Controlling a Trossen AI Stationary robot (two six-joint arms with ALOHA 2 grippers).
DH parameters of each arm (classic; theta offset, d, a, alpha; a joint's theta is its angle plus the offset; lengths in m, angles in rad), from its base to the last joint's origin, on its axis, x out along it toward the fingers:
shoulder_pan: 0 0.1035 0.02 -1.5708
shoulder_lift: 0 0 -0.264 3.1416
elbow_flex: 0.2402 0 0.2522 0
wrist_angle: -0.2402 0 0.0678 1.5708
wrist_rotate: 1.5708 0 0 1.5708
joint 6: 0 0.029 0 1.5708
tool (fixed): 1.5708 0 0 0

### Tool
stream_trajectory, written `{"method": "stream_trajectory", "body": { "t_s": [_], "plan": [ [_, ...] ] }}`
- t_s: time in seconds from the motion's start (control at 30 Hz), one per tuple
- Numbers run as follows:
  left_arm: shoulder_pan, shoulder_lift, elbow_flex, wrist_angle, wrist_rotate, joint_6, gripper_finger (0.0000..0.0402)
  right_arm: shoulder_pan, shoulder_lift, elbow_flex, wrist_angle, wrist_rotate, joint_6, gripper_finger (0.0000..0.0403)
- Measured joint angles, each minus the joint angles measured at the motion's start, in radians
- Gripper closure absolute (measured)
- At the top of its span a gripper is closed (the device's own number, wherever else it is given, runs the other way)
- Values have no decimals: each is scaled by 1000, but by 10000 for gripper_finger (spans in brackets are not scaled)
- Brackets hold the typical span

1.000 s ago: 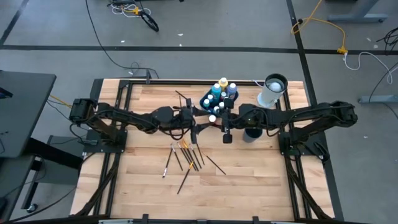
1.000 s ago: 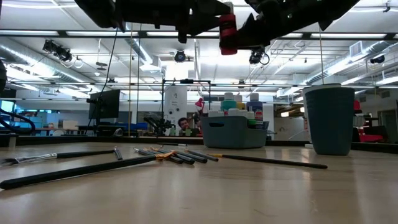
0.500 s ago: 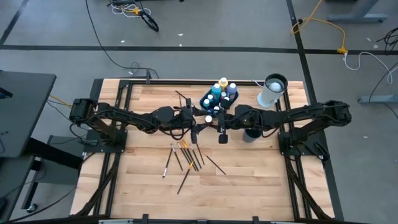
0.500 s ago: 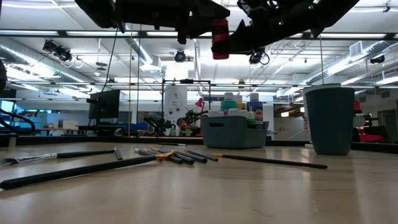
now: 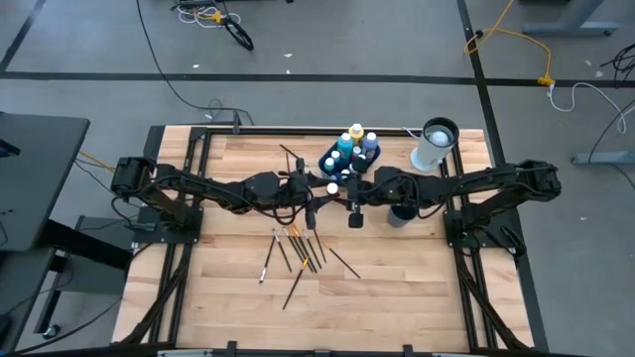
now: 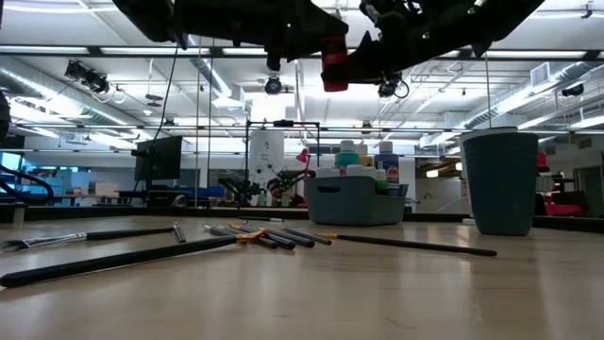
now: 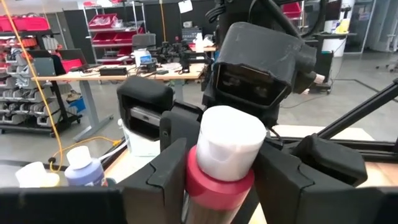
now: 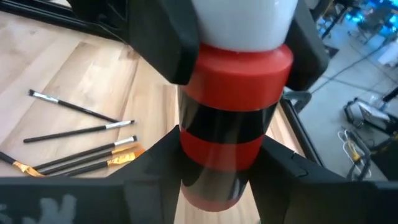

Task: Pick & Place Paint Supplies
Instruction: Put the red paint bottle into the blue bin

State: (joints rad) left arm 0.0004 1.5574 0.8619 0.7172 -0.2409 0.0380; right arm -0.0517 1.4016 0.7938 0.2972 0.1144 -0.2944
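Note:
A red paint bottle (image 6: 335,61) with a white cap (image 7: 230,140) and a dark label band hangs in the air over the table's middle, cap up. Both grippers are on it. My left gripper (image 7: 221,177) reaches in from the table's left and is shut on it just under the cap. My right gripper (image 8: 217,180) comes from the right and is shut on its lower part. More paint bottles stand in a dark bin (image 5: 347,159) at the far middle. Several brushes (image 5: 298,253) lie flat on the wood. My left gripper pinches the bottle's red shoulder (image 7: 199,177) just below the white cap between its two fingers, coming level from the table's left. The bottle is clear of the table. My right gripper has its two fingers (image 8: 155,165) against the sides of the bottle's lower body (image 8: 214,171), below the dark band, slanting slightly down from the table's right. The bottle's bottom end sticks out below the fingers.
A tall white cylinder with a dark top (image 5: 434,144) stands at the far right. A dark cup (image 6: 500,184) stands right of the bin (image 6: 357,203), under my right arm. Bare wood lies along the near edge, below the brushes (image 6: 264,236).
My right gripper has carried the red bottle a little toward the table's left and slightly down, up to my left gripper. Both have moved slightly over the last half second. The bottle stays clear of the table.

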Motion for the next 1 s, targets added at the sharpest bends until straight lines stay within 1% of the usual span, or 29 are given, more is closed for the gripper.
{"method": "stream_trajectory", "body": {
  "t_s": [0.1, 0.2, 0.27, 0.33, 0.4, 0.47, 0.5, 0.6, 0.73, 0.8, 0.87, 1.0],
  "plan": [
    [1, 0, -1, -17, -32, 3, 239, 2, -2, 0, -48, 66, 13, 223],
    [3, 0, -1, -45, -100, 4, 245, 7, -4, -3, -127, 158, 28, 201],
    [12, 0, -1, -62, -132, -8, 245, 16, -10, -4, -181, 210, 65, 191],
    [28, 0, -1, -73, -140, -54, 245, 25, -20, -4, -257, 239, 117, 184],
    [48, 3, -1, -73, -139, -90, 243, 33, -21, -4, -320, 242, 153, 180],
    [73, 32, 0, -19, -136, -109, 243, 40, -21, -4, -380, 242, 165, 179],
    [86, 51, 0, 0, -130, -119, 244, 42, -21, -4, -399, 242, 164, 179],
    [119, 147, 0, 128, -93, -137, 245, 43, -22, -4, -447, 242, 159, 183],
    [152, 274, -1, 298, -94, -145, 245, 43, -22, -4, -453, 243, 151, 187],
    [165, 324, -1, 356, -111, -168, 242, 42, -22, -4, -458, 243, 139, 187],
    [177, 366, 0, 379, -128, -177, 242, 42, -22, -4, -457, 243, 116, 188],
    [199, 429, 0, 398, -127, -167, 245, 42, -22, -4, -456, 244, 77, 188]
  ]
}}
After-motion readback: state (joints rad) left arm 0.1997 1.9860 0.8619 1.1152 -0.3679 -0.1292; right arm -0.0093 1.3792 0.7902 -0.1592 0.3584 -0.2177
